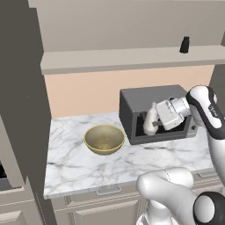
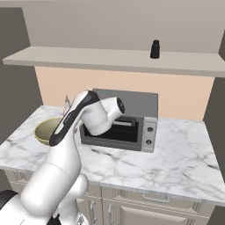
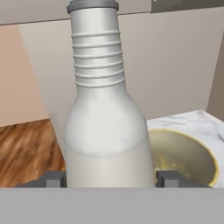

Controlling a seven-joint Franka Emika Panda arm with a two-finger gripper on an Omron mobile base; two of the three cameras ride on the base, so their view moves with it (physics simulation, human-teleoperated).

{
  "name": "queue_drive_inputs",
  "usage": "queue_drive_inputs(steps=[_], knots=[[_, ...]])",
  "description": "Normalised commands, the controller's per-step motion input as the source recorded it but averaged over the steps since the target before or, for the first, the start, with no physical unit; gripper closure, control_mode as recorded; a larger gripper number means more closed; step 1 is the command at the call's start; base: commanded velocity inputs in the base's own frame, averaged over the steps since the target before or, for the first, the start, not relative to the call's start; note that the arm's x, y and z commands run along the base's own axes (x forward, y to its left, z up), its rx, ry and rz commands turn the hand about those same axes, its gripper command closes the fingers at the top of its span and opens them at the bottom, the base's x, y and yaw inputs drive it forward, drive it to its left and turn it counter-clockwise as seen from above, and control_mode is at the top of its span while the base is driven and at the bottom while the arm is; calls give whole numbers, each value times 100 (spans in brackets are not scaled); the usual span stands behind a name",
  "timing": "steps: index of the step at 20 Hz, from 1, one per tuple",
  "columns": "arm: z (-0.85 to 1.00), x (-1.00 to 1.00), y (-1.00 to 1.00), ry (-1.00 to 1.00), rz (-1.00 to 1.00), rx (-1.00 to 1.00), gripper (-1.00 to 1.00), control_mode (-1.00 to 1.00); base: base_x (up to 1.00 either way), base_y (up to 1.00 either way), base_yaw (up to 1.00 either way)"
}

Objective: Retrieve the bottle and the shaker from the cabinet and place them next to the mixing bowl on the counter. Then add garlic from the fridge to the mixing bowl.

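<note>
Claw (image 1: 154, 125): we see it clamped on the upright bottle (image 1: 150, 121).
Mixing bowl (image 1: 104, 139): lies leftward, below, on the tabletop (image 1: 70, 162).

Marble worktop and cabinet shelf
The white, grey-veined worktop (image 1: 74, 169) carries the golden-brass mixing bowl (image 1: 104, 139) toward its left and a dark grey toaster oven (image 2: 140, 127) just to the bowl's right, against the peach wall; the long beige shelf (image 2: 88, 59) above bears the small black shaker (image 2: 154, 49), upright
</note>
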Motion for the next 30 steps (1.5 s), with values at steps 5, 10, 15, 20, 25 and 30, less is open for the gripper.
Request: queue_drive_inputs(steps=[5, 10, 15, 20, 25, 30], knots=[[-49, 0, 0, 0, 2, -5, 100, -100, 0, 0, 0], [-27, 17, 0, 0, 0, -2, 100, -100, 0, 0, 0], [-25, 27, 2, 0, -2, -3, 100, -100, 0, 0, 0], [-43, 31, 5, 0, -4, -3, 100, -100, 0, 0, 0], [-61, 25, 4, 0, -2, -2, 100, -100, 0, 0, 0], [-43, 0, 2, 0, -1, -1, 100, -100, 0, 0, 0]])
